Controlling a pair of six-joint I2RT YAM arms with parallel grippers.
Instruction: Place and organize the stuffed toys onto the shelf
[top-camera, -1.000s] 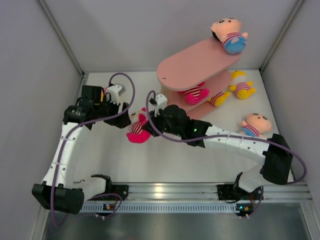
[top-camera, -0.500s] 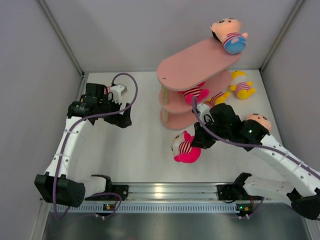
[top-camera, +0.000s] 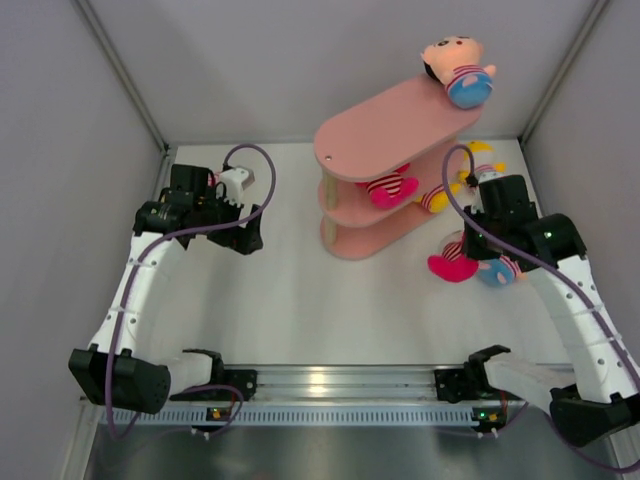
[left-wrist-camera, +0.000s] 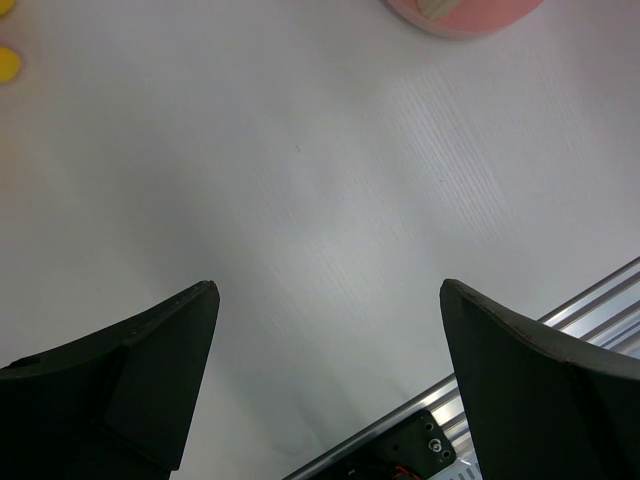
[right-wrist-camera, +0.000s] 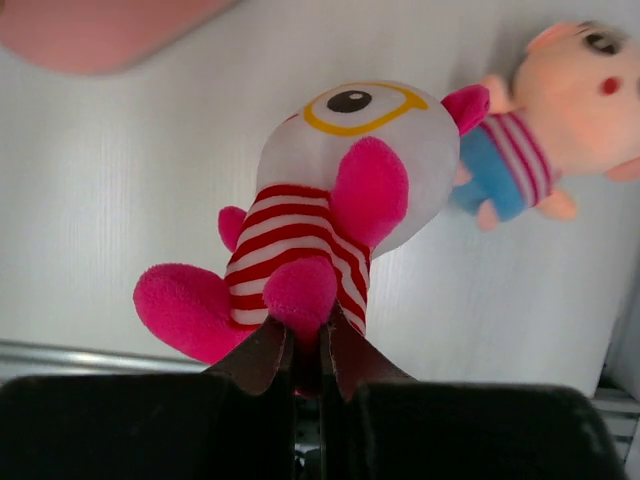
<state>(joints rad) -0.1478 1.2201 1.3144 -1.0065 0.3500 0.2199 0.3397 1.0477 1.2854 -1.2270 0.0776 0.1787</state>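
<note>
- Two grippers show; your right gripper (right-wrist-camera: 305, 345) has its jaws clamped on the leg of the hot pink toy (right-wrist-camera: 320, 240), just right of the shelf (top-camera: 390, 130) and next to a peach-headed toy (right-wrist-camera: 560, 110) lying on the table (top-camera: 300, 300);
- your left gripper (left-wrist-camera: 330, 290) hangs over the table left of the shelf, jaws spread wide, holding nothing;
- a second peach-headed toy (top-camera: 458, 68) sits on the shelf's top tier; a second pink toy (top-camera: 388, 190) lies on the middle tier.
</note>
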